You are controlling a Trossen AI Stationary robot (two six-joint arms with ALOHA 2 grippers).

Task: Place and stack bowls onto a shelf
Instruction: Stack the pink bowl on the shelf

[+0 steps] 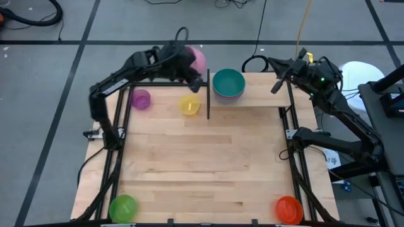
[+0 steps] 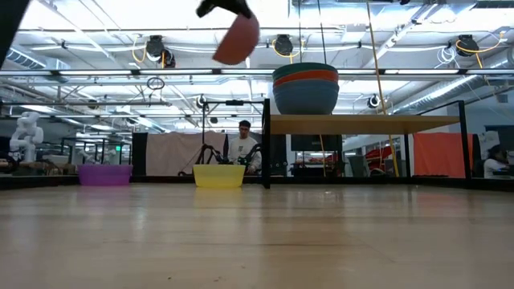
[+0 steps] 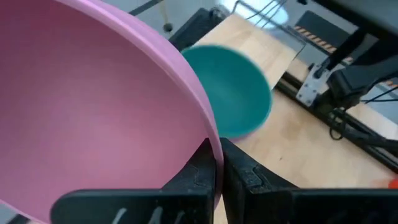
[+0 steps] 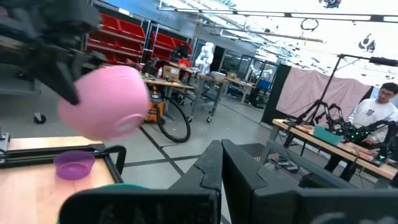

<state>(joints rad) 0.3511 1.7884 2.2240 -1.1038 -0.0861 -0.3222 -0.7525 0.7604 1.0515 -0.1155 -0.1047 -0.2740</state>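
Your left end effector point(image 3: 216, 163) is clamped on the rim of the pink bowl point(image 1: 197, 60), holding it tilted in the air over the far edge of the table point(image 1: 202, 157), just left of the shelf point(image 1: 265, 94). In the low view that bowl point(image 2: 237, 38) hangs above the level of the shelf board point(image 2: 361, 123) and to its left, touching nothing below it. On the shelf a stack of bowls point(image 2: 305, 88) stands at the left end, with the teal bowl point(image 1: 228, 82) on top, a red-orange one under it and a blue one at the bottom. Your right end effector point(image 4: 219, 163) has its fingers together and empty, and it waits over the shelf's far right corner, well apart from the stack. Down on the table, the purple bowl point(image 1: 140, 99) and the yellow bowl point(image 1: 189, 104) sit at the far side, left of the shelf's black post. The green bowl point(image 1: 122, 207) is at the near left corner and an orange bowl point(image 1: 288, 209) at the near right corner. A person point(image 2: 244, 148) sits in the room beyond the table.
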